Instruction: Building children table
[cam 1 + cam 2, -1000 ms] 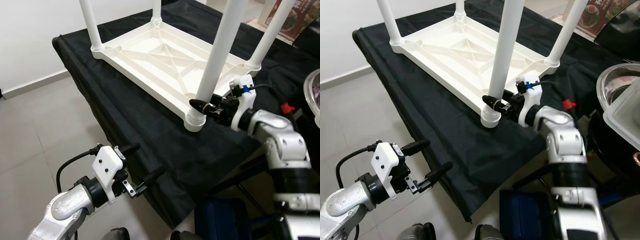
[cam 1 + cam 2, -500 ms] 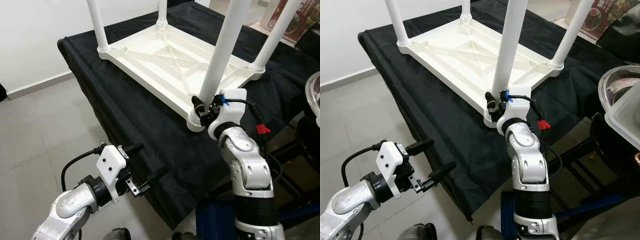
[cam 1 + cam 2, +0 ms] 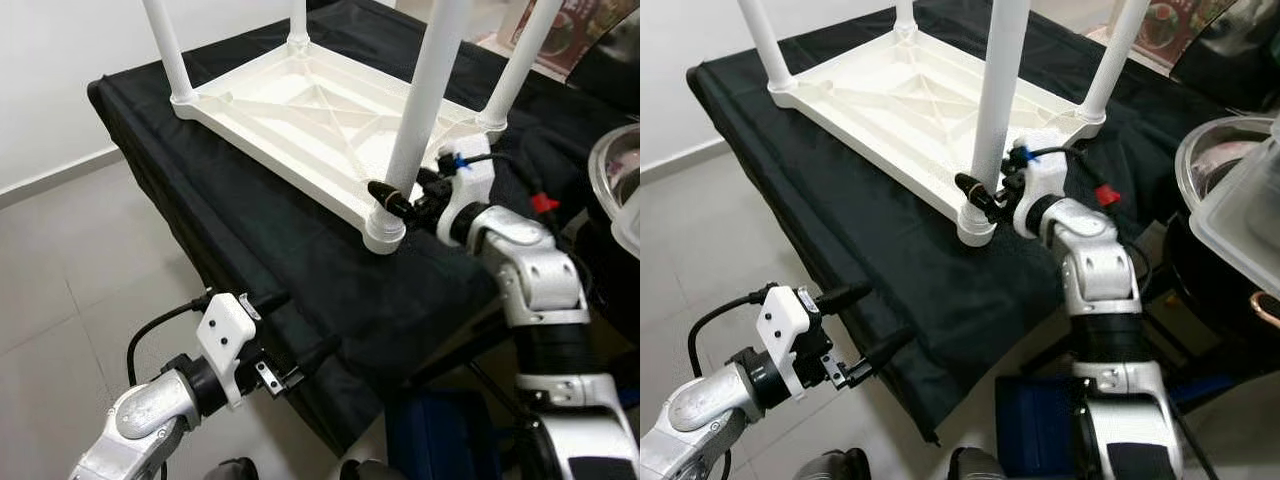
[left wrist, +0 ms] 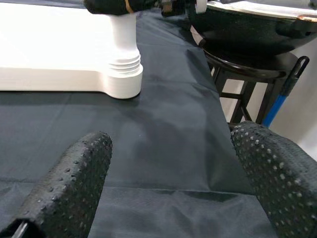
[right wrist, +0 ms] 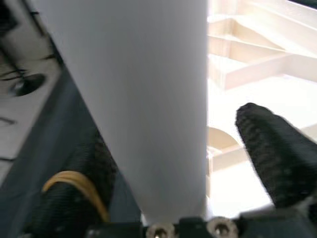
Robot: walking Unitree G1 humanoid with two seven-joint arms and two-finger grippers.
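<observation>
Upside down on a black cloth (image 3: 270, 230), a white plastic children's table (image 3: 320, 110) is shown with its four legs pointing upward. The near leg (image 3: 420, 100) is seated in a ribbed corner socket (image 3: 384, 232) at the table's closest corner, and the right gripper (image 3: 403, 203) is placed around this leg just above the socket. In the right wrist view the leg (image 5: 143, 99) is seen between the two black fingers (image 5: 277, 158), one on each side of it; whether both pads press against the white tube cannot be told, as a narrow gap is visible beside one of them. A yellow band is seen on the other finger (image 5: 69, 198).

The left gripper (image 3: 290, 330) is held low, with its fingers above the black cloth at the table's near edge. Its fingers (image 4: 74, 183) are spread well apart with nothing between them, and the draped cloth and the corner socket (image 4: 123, 79) are seen beyond them in the left wrist view.

Beside the table, on the side of the right arm, a dark round pot (image 4: 247, 29) on a black stand is seen, with a clear container (image 3: 1250, 210) near it.
</observation>
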